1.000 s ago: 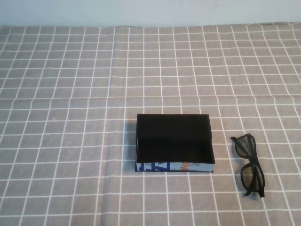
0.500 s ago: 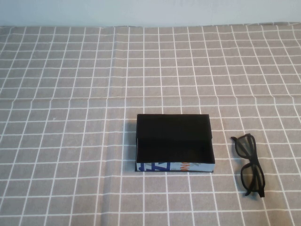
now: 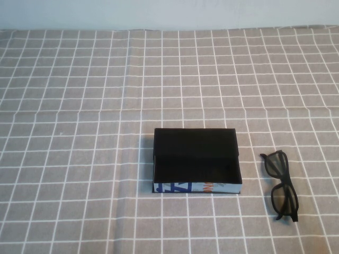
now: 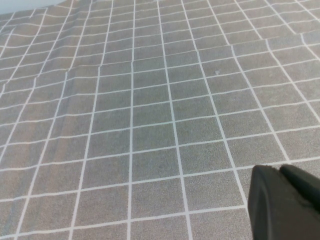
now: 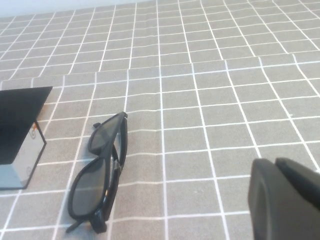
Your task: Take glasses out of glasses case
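The glasses case (image 3: 196,160) is an open shallow black box with a white printed front edge, in the middle of the table; its corner shows in the right wrist view (image 5: 20,130). It looks empty inside. The black glasses (image 3: 280,184) lie on the cloth to the right of the case, also in the right wrist view (image 5: 97,172). My left gripper (image 4: 277,172) is shut and empty above bare cloth. My right gripper (image 5: 275,167) is shut and empty, to the right of the glasses and apart from them. Only a bit of my right arm shows in the high view, at the bottom right edge.
A grey cloth with a white grid (image 3: 79,106) covers the whole table, with slight folds. A pale wall runs along the far edge (image 3: 169,13).
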